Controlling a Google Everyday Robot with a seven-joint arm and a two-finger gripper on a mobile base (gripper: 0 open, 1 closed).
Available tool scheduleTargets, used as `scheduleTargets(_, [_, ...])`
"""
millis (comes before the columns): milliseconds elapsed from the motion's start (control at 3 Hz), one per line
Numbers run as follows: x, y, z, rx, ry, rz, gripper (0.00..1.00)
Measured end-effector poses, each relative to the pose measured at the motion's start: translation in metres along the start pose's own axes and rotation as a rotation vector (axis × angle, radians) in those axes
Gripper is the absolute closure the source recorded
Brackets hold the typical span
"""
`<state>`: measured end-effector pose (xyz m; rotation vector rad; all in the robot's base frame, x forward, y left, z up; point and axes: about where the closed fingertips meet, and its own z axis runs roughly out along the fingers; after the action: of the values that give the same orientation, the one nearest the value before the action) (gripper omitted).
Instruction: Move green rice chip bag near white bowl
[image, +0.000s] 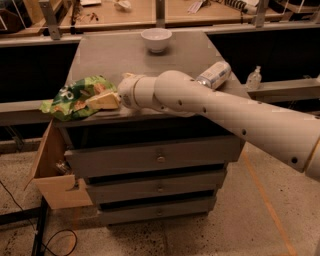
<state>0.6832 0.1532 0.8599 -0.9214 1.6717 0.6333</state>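
Camera view: green rice chip bag (75, 97) sits on front-left corner of cabinet top (115, 55), overhanging the edge, well apart from white bowl (156, 39) at back; gripper (101, 101) rests against bag's right side, presumably to take it; whether it has hold cannot be told

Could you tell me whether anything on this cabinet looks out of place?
Yes: the crinkled green foil chip bag hangs over the front-left corner of the grey cabinet top, with the tool against it. A pale cylindrical container lies on its side behind the arm.
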Motion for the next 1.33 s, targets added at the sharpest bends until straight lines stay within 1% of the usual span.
scheduleTargets(333, [0.005, -0.005, 0.013, -0.022, 0.006, 0.014, 0.42])
scheduleTargets(667, [0.003, -0.007, 0.012, -0.025, 0.010, 0.013, 0.65])
scheduleTargets(1000, [-0.014, -0.024, 0.004, 0.044, 0.007, -0.007, 0.88])
scheduleTargets(1333, [-0.045, -0.034, -0.004, 0.164, -0.009, -0.033, 1.00])
